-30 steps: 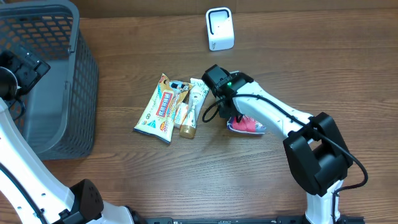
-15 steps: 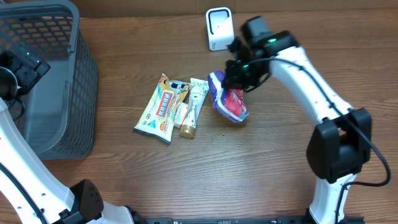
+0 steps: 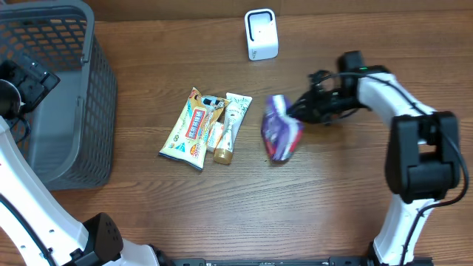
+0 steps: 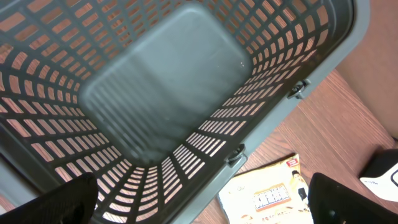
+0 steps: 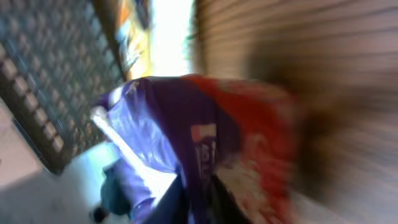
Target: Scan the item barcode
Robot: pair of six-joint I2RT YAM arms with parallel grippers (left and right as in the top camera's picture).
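right end effector [image 3: 304, 111] at blurred pouch [image 3: 281, 127], grip impossible to tell | pouch mid-worktop [image 3: 222, 210], well short of scanner [image 3: 260, 34] | left end effector [image 4: 208, 200] wide over basket [image 4: 292, 93] | risk of dropped pouch, unread barcode, from weak hold

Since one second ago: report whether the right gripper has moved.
Yes. The right gripper swung right: from just below the white scanner to well right of it, now at the right edge of the purple bag.
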